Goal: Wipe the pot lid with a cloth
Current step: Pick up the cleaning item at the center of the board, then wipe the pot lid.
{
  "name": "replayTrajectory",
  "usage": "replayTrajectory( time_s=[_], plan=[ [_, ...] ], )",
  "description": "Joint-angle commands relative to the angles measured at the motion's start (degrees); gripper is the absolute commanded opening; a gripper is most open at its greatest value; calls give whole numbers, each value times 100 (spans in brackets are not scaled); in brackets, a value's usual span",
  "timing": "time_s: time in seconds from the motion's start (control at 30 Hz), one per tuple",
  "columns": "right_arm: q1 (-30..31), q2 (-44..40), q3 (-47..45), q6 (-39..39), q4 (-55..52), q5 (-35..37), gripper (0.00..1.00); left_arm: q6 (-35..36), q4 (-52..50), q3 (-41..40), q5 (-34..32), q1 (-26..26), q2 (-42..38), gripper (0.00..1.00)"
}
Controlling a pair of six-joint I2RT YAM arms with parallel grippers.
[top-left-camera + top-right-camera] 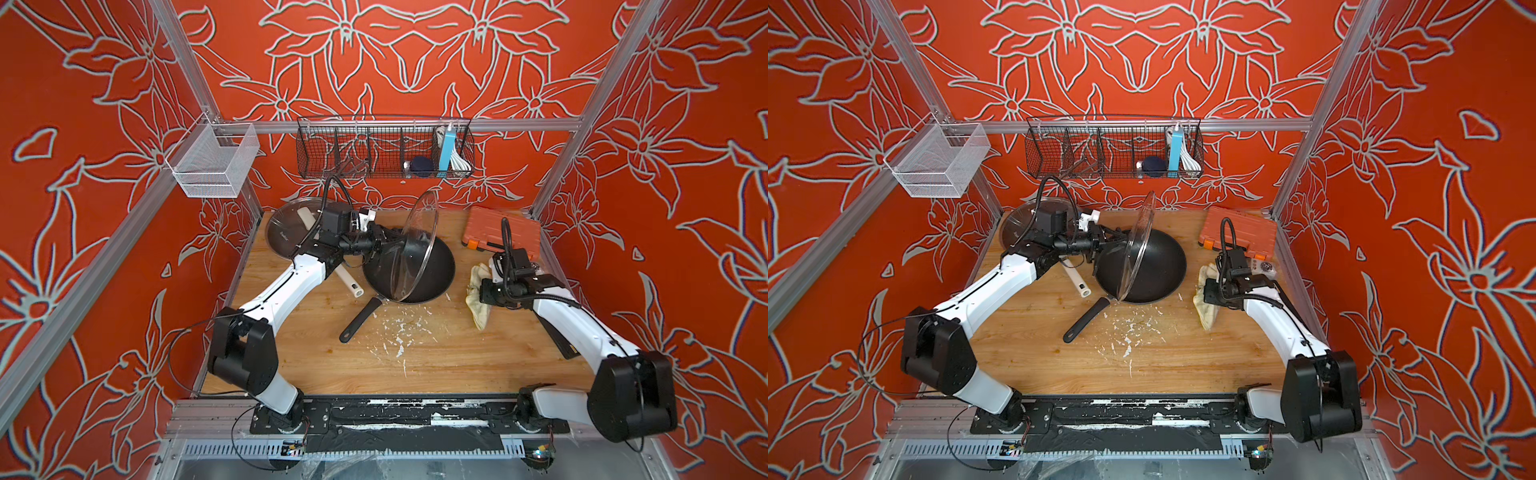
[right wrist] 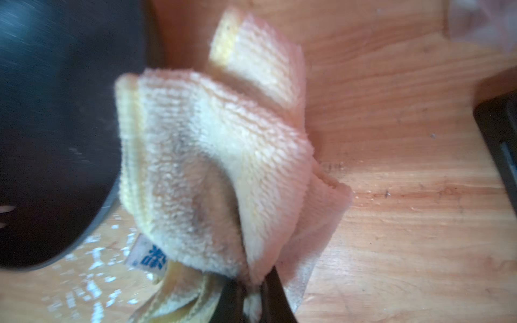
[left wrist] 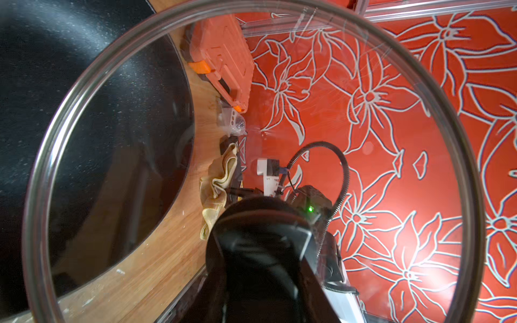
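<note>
a: left claw, status?
b: left gripper [image 1: 404, 246] clamped on the centre of the pot lid [image 1: 420, 216]. the lid stands on edge over the black pan [image 1: 434, 276].
a: right claw?
b: right gripper [image 2: 253, 290] pinched tight on a fold of the cloth [image 2: 212, 156]. the cloth is bunched on the wooden table [image 1: 332, 357], right of the pan, apart from the lid.

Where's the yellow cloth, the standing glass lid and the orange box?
cloth [image 2: 212, 167]: right wrist view, fluffy middle.
glass lid [image 1: 422, 218]: in a top view, the glass.
orange box [image 1: 503, 228]: in a top view, its top face.
</note>
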Motion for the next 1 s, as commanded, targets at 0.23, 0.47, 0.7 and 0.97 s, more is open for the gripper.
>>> replayTrajectory(
  time_s=[0.23, 0.47, 0.7, 0.97],
  plan=[
    [-50, -760, 1301, 569, 413, -2742, 0, -1801, 2281, 528, 1030, 25, 341, 0],
    [164, -568, 1877, 1399, 1531, -3522, 0, -2466, 2864, 766, 1162, 23, 682, 0],
    [923, -30, 2857, 1623, 2054, -3480, 0, -3567, 3799, 876, 1245, 16, 1033, 0],
    [1263, 464, 2968, 1673, 2282, -3153, 0, -3874, 4023, 1010, 1280, -2, 1093, 0]
  ],
)
